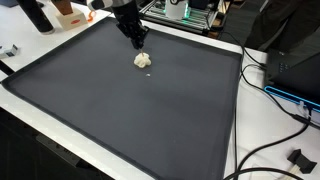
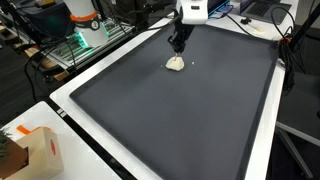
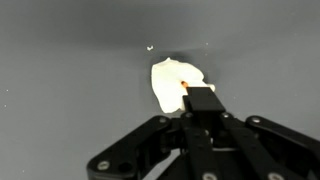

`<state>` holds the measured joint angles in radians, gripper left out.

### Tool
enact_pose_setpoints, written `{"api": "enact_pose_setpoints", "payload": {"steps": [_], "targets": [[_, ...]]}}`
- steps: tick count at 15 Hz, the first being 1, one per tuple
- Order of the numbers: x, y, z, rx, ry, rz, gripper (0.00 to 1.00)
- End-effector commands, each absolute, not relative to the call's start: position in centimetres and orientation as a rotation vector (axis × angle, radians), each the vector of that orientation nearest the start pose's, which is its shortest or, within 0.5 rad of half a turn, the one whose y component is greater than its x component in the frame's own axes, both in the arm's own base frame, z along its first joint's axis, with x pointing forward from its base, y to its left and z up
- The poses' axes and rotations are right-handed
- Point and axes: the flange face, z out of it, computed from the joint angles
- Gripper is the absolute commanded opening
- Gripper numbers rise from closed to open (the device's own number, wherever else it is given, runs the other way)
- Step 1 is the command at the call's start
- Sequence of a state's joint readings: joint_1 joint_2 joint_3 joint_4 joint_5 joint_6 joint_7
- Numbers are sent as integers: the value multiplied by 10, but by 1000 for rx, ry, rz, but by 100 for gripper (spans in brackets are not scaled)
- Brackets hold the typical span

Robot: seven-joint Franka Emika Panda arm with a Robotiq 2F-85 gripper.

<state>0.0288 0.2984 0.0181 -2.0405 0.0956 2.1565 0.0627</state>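
A small cream-white crumpled lump [image 1: 143, 60] [image 2: 176, 64] lies on a large dark grey mat [image 1: 150, 115] [image 2: 190, 115], towards the mat's far side. My black gripper [image 1: 137, 42] [image 2: 177, 47] hangs right over the lump, its tip at the lump's edge. In the wrist view the lump [image 3: 168, 82] shows a tiny orange spot, and the gripper [image 3: 200, 97] covers its lower right part. The two fingers are nearly closed, held slightly apart by something thin. None of the lump is pinched between them.
A tiny white speck [image 1: 150, 75] [image 3: 150, 47] lies on the mat beside the lump. Black cables [image 1: 270, 85] run along the white table past the mat's edge. A cardboard box [image 2: 40, 150] stands at one table corner. Equipment racks [image 2: 85, 25] crowd the far side.
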Motion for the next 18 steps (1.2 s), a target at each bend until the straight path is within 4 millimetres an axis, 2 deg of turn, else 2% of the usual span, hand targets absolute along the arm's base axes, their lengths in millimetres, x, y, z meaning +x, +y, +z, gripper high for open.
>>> {"api": "enact_pose_setpoints", "payload": {"steps": [1,9,18], "targets": [[565,32,305,-3065,145,271,3],[560,35,346,-3079,220,219,3],[551,43,382,-3096,283,198,3]]}}
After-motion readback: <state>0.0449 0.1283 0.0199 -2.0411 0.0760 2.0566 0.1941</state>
